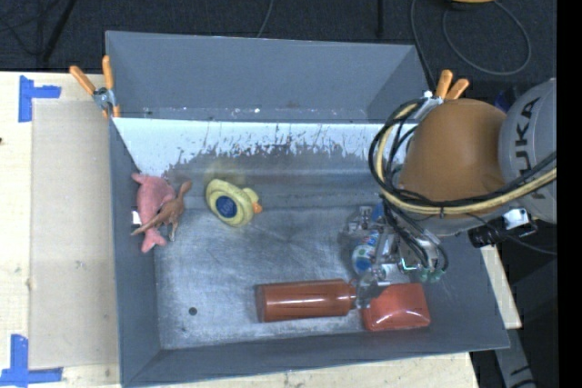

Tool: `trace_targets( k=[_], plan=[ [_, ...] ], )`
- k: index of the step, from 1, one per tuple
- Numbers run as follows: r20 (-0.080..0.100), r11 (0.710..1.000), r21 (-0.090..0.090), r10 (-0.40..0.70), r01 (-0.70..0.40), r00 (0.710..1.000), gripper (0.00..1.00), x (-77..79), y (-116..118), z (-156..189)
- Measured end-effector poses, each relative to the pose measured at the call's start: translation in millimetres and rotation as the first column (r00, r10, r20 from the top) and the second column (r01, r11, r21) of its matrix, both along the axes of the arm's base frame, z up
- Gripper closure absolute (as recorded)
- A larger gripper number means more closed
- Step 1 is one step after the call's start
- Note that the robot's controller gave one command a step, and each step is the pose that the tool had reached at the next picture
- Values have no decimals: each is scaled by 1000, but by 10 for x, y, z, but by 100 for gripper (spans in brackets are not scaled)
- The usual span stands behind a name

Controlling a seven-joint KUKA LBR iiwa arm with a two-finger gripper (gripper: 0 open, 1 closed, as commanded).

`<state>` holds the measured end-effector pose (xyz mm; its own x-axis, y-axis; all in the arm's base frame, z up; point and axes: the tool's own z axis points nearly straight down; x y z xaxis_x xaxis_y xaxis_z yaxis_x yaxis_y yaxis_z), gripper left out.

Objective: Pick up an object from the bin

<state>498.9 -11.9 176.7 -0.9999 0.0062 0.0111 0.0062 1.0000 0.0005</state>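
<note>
My gripper (380,261) hangs low over the bin's front right part, under the arm's orange dome. Right below it lies a long brown-red tube (303,301), flat along the front wall. A brighter red rounded piece (398,308) lies at the tube's right end; I cannot tell whether the two are joined. The gripper's lower end sits just above the spot where they meet. I see nothing held in it.
A yellow toy duck with a blue patch (229,202) lies left of centre. At the left wall a pink soft toy (152,195) has a small brown dinosaur (168,212) lying against it. The arm's dome and cables cover the bin's right side.
</note>
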Motion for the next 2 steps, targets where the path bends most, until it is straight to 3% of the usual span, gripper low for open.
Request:
trace_targets(
  k=[1, 2],
  plan=[
    [8, 1000, 0, 1, -1, 1000, 0, 18, 0, 40],
    [13, 1000, -1, 20, -20, 1000, 0, -77, 98, -632]
  ],
)
